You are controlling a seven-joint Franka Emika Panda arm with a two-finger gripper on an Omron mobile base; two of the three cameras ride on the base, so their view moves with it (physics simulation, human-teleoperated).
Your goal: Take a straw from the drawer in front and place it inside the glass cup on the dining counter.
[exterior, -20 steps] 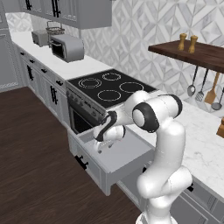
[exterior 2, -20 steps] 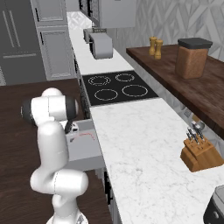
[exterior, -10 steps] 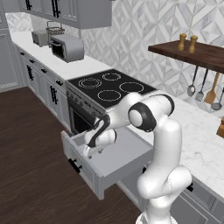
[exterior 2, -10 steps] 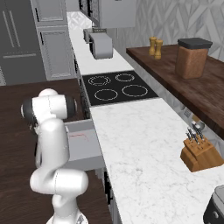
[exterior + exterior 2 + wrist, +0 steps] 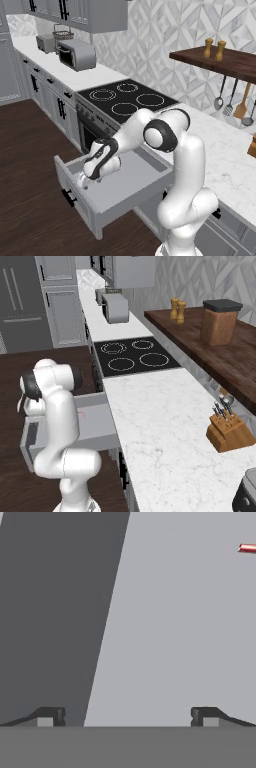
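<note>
Gripper (image 5: 125, 717) is held wide open and empty low inside the pulled-out drawer (image 5: 125, 187), with what looks like the straw (image 5: 247, 548) lying apart, untouched.

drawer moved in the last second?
Yes. The drawer has slid further out from the stove toward the floor, with the open pincer inside it.

Open drawer (image 5: 125, 187); straw (image 5: 247, 548) inside.
</note>
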